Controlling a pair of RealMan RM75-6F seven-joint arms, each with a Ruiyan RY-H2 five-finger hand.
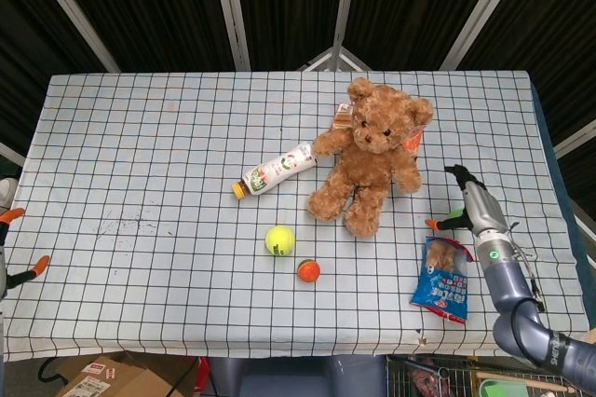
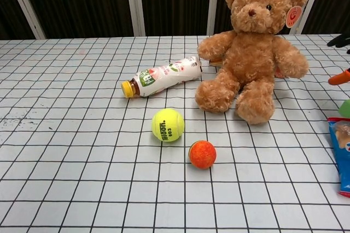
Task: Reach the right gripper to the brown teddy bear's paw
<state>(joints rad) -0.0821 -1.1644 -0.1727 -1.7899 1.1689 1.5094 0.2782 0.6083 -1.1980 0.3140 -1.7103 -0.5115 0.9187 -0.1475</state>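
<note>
The brown teddy bear [image 1: 371, 157] sat near the far edge of the surface [image 1: 140, 192], toward the right. The right hand [image 1: 466, 203] hovered near its paw [image 1: 408, 178] but apart, fingers spread and grasping nothing, so the reach was unfinished. The left hand [image 1: 19, 243] was mostly cut off; its fingers were open and holding nothing
</note>
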